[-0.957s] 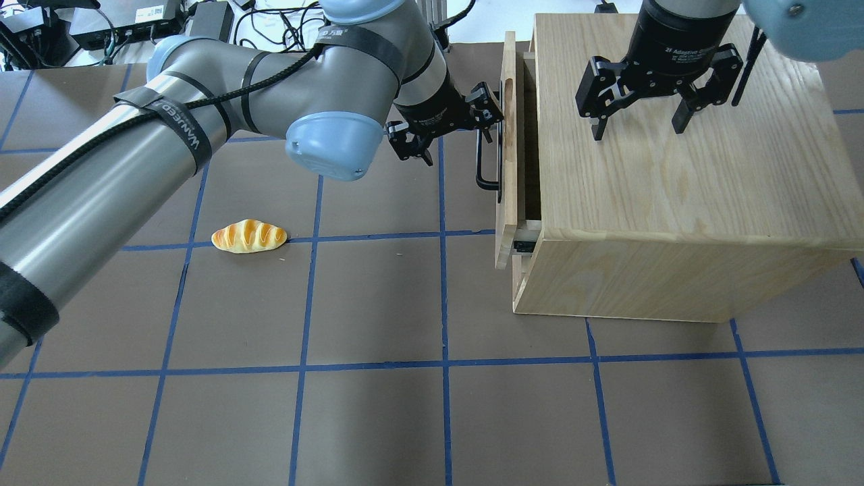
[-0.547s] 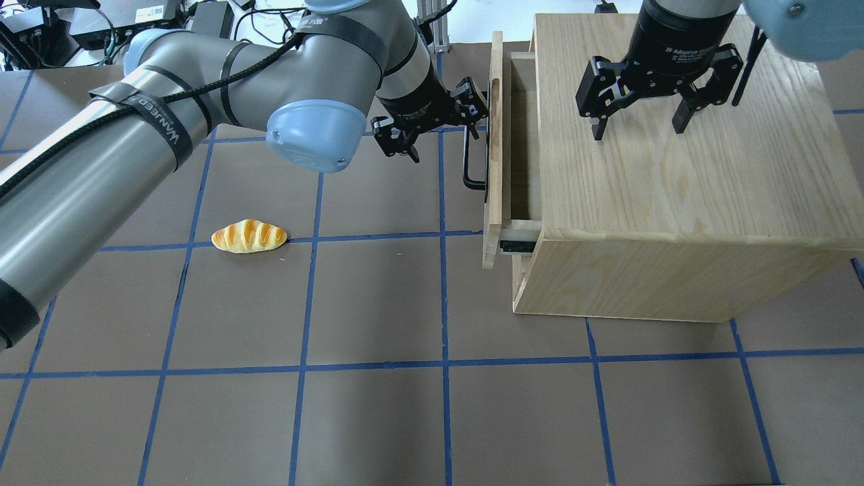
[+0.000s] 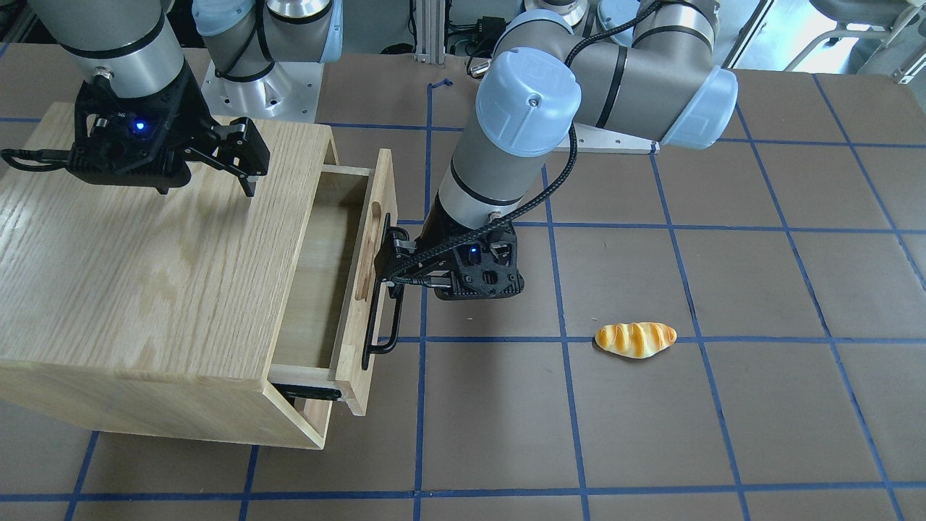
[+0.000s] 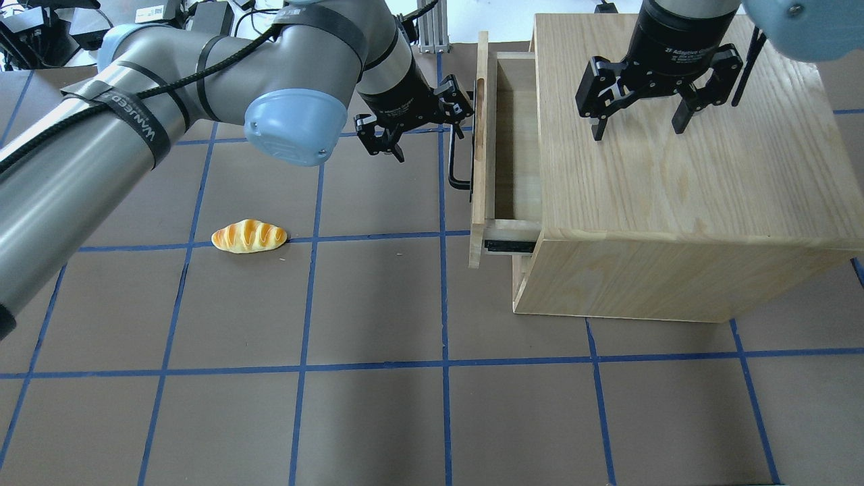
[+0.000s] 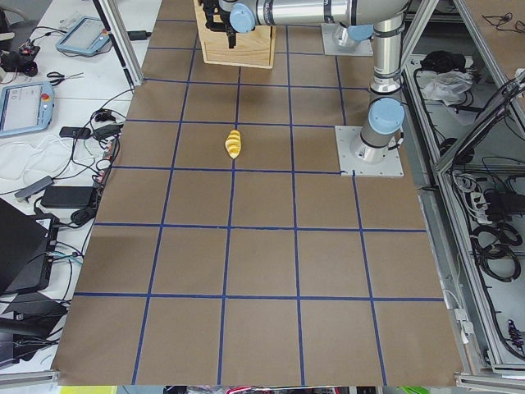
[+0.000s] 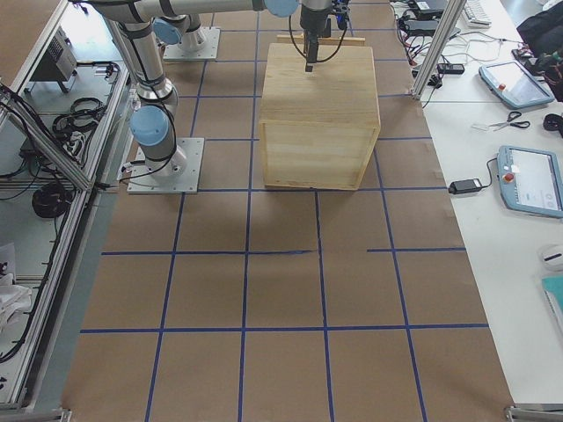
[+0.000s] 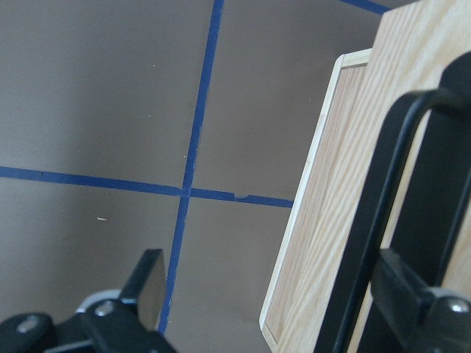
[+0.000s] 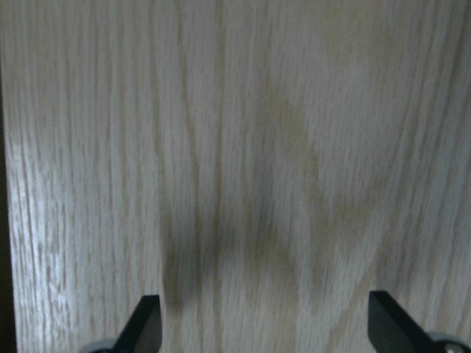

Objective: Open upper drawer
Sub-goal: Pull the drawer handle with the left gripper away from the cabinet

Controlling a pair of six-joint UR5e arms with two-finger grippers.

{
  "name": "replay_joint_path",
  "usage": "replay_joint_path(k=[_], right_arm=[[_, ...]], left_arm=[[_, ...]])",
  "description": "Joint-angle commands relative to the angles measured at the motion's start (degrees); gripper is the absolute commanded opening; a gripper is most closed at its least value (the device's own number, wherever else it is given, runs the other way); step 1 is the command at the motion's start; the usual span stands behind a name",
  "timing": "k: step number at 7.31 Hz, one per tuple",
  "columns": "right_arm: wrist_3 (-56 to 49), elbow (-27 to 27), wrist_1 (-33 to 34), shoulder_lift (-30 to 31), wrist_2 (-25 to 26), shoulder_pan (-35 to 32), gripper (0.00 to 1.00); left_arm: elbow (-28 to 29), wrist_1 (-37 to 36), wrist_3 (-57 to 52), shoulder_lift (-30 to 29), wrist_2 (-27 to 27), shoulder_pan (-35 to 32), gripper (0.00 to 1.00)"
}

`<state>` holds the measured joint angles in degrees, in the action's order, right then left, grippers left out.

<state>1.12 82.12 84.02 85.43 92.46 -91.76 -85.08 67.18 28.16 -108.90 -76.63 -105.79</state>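
The upper drawer [image 4: 480, 155] of pale wood stands partly pulled out of the oak cabinet [image 4: 675, 189], and its inside shows bare [image 3: 318, 275]. Its black bar handle [image 4: 458, 162] is on the front panel, below the oblong slot [image 3: 370, 250]. My left gripper [image 4: 420, 131] is open, with one finger [image 7: 408, 294] hooked behind the handle [image 7: 383, 220] and the other [image 7: 145, 283] out over the table. My right gripper [image 4: 639, 128] is open with its fingertips [image 8: 147, 320] down at the cabinet's top. I cannot tell if they touch it.
A toy bread roll [image 4: 248, 236] lies on the brown mat to the left of the drawer in the overhead view, to its right in the front-facing view [image 3: 635, 339]. Blue tape lines grid the mat. Cables and boxes lie past the table's far edge [image 4: 121, 23].
The drawer has slid further out of the cabinet, toward the overhead view's left. My left gripper moved left with the handle. The right arm has not moved.
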Motion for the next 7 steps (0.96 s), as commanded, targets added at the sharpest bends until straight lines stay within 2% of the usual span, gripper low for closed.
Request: replay_joint_path(k=[1, 7], right_arm=[[0.0, 0.0, 0.0, 0.0, 0.0, 0.0, 1.0], [0.0, 0.0, 0.0, 0.0, 0.0, 0.0, 1.0]], left_arm=[[0.0, 0.6, -1.0, 0.3, -0.1, 0.2, 1.0], [-0.1, 0.6, -5.6, 0.5, -2.5, 2.0, 1.0]])
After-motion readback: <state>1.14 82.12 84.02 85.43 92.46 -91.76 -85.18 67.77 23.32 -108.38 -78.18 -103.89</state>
